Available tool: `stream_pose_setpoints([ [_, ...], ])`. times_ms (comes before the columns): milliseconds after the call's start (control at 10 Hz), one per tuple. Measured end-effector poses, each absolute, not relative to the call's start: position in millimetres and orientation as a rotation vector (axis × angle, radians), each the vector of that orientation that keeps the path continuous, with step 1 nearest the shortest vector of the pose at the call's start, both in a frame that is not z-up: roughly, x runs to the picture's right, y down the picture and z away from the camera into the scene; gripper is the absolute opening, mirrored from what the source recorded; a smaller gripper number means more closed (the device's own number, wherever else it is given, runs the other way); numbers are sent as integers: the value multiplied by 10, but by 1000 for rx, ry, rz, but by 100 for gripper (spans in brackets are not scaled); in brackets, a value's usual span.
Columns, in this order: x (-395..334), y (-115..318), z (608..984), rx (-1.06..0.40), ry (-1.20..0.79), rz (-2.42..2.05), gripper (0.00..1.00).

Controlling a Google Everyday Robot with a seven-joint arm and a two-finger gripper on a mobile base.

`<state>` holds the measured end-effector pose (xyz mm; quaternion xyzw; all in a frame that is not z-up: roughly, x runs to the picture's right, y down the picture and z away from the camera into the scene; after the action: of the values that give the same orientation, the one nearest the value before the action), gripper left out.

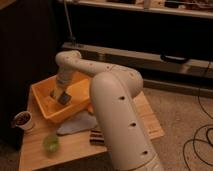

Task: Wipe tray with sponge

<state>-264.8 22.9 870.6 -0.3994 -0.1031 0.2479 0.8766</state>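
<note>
The tray (44, 107) is a large orange-yellow bin with sloping walls on the left part of a low wooden table (150, 125). My white arm reaches over it from the right. My gripper (61, 95) points down inside the tray, near its middle. It holds the sponge (63, 97), a small block with a pale top and dark underside, close to the tray floor.
A small white cup (22, 120) with dark contents stands at the table's left edge. A flat grey-white cloth (76, 124) lies in front of the tray. A green object (50, 142) sits near the front. A dark striped block (96, 137) lies by my arm.
</note>
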Motion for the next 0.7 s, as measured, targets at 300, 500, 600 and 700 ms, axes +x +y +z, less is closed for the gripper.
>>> stream_pose_setpoints([
  [300,-2157,217,8799,-820,-162,555,0],
  [500,-1811,87,8935,-800,-121,586,0],
  [600,-1682,3,8994,-785,-106,606,0],
  [700,-1573,-96,9037,-769,-85,627,0],
])
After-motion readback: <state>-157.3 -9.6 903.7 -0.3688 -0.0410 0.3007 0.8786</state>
